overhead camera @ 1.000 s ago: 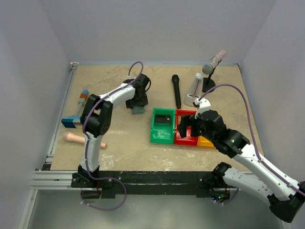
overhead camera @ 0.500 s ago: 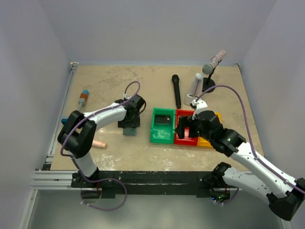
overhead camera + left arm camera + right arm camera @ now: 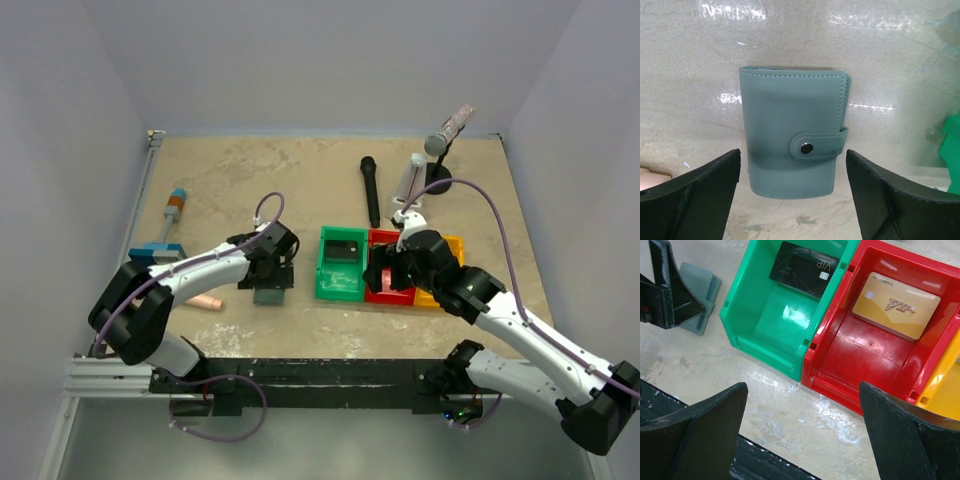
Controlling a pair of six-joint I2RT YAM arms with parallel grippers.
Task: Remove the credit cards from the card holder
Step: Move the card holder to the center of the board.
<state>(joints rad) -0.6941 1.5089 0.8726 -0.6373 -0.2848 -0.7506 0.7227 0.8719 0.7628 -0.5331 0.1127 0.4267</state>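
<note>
My left pincer (image 3: 792, 152) stands wide open astride the grey-blue leather card holder (image 3: 790, 125), which lies snapped shut and flat on the mottled tan table (image 3: 690, 75). Further right, a dark credit card (image 3: 804, 269) lies in the green plastic bin (image 3: 770, 320) and a tan-orange card (image 3: 896, 305) in the red plastic bin (image 3: 850, 355). My right pincer (image 3: 803, 385) hangs wide open above both bins, holding nothing.

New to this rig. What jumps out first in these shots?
The bright green bin and red bin sit side by side mid-table, with a dark card lying in the green one and a tan-gold card in the red. Left of them, the grey-blue card holder lies flat, its snap strap fastened. The open left end effector straddles it.
</note>
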